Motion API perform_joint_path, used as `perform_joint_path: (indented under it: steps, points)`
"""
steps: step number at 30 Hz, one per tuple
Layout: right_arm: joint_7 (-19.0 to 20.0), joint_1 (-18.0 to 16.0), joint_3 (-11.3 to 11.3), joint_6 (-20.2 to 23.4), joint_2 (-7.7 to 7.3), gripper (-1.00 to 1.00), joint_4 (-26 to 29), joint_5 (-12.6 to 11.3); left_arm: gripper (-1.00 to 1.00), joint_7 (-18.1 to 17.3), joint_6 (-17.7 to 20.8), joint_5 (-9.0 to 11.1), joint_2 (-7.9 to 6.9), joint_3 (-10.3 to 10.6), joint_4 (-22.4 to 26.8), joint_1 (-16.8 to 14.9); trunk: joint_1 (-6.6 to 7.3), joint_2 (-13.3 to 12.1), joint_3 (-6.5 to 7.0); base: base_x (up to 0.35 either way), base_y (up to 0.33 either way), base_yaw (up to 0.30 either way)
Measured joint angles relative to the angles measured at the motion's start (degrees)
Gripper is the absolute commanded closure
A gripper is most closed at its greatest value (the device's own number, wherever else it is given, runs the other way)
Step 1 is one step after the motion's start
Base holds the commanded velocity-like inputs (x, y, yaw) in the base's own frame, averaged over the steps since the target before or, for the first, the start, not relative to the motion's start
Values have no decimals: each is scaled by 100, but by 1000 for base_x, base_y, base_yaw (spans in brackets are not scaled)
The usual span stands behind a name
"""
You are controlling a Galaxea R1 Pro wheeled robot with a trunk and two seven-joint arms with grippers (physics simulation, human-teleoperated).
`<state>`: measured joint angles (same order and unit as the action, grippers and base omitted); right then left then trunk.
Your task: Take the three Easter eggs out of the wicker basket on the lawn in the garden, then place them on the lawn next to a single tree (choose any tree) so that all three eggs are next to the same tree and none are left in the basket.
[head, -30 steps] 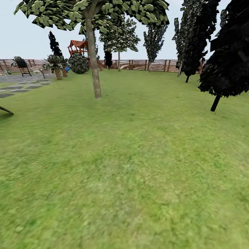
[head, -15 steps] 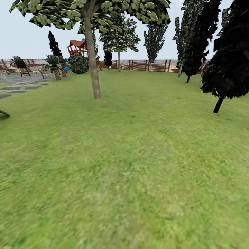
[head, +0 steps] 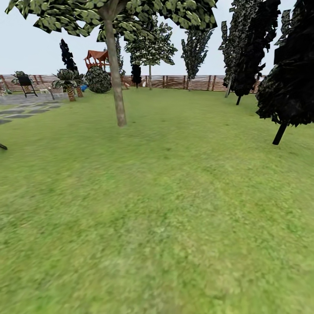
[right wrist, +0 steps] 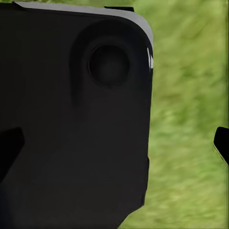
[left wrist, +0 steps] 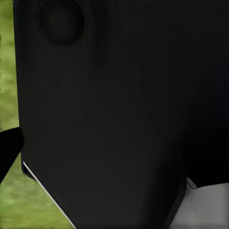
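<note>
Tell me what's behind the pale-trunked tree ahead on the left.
Behind the tree: a round bush, a red-roofed playset and the slatted fence. The trunk hides a strip of them.

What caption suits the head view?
Open lawn ahead, pale-trunked tree at left, wooden fence behind.

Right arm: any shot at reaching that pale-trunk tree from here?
Probably not. The tree stands well ahead across open lawn; nothing blocks the way, but the base likely must drive closer.
</note>
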<state>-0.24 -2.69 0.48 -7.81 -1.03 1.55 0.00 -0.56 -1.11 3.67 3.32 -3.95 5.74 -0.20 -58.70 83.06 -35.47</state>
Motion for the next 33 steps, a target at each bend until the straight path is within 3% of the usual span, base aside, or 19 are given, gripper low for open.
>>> perform_joint_path:
  steps: [33]
  points:
    - [-4, 0, -22, 12, -9, -100, -26, -37, -100, -1, -6, 0, 0, 0, 0, 1, 0, 0, 0, 339, 0, 0]
